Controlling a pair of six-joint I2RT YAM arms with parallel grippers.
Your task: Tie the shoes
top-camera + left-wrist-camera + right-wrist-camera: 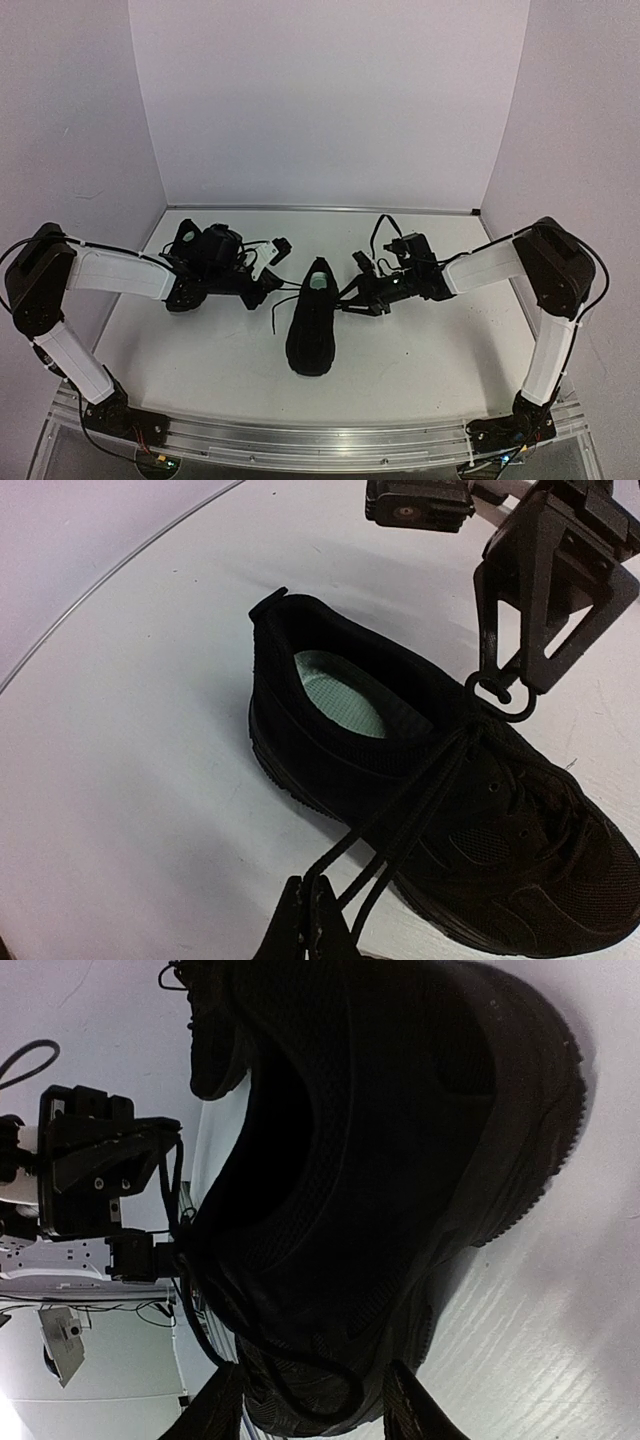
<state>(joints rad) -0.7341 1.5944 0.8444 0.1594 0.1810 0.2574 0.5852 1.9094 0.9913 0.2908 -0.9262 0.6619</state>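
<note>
One black shoe lies mid-table, toe toward me, with its pale green insole showing. The second shoe sits at the back left, partly hidden behind my left arm. My left gripper is at the centre shoe's left side and is shut on a thin black lace, pulled taut from the eyelets to its tips. My right gripper is at the shoe's right side by the tongue. It is open, its fingers wide apart against the shoe, with a lace loop between them.
The white table has purple walls behind and on both sides. A loose lace end trails on the table left of the centre shoe. The right gripper's fingers stand just above the tongue in the left wrist view.
</note>
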